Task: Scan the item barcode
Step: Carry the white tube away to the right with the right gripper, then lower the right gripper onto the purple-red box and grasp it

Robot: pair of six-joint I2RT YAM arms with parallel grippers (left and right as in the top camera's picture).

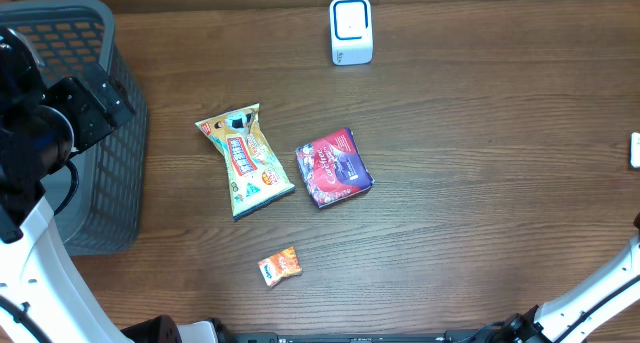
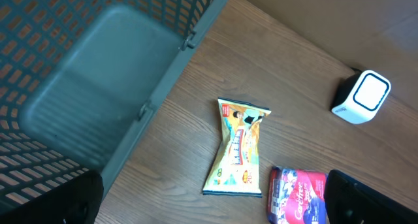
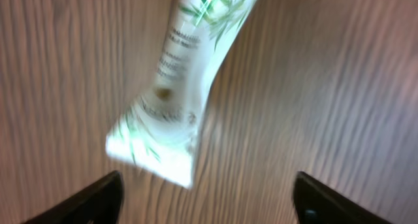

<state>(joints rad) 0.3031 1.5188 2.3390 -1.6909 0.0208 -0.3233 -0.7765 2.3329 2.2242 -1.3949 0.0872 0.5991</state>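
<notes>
The white barcode scanner (image 1: 351, 30) stands at the back of the table and also shows in the left wrist view as a scanner (image 2: 362, 96) at the right. A white tube item with green leaf print (image 3: 176, 100) lies blurred on the wood in the right wrist view. My right gripper (image 3: 206, 204) is open just behind the tube's flat end, holding nothing. My left gripper (image 2: 209, 211) is open, high above the table beside the basket, with nothing between its fingers. A sliver of white (image 1: 636, 150) shows at the overhead view's right edge.
A grey mesh basket (image 1: 105, 133) stands at the left edge. A yellow snack pack (image 1: 243, 161), a red pack (image 1: 333, 167) and a small orange packet (image 1: 281, 266) lie mid-table. My right arm's white link (image 1: 600, 288) crosses the bottom right corner.
</notes>
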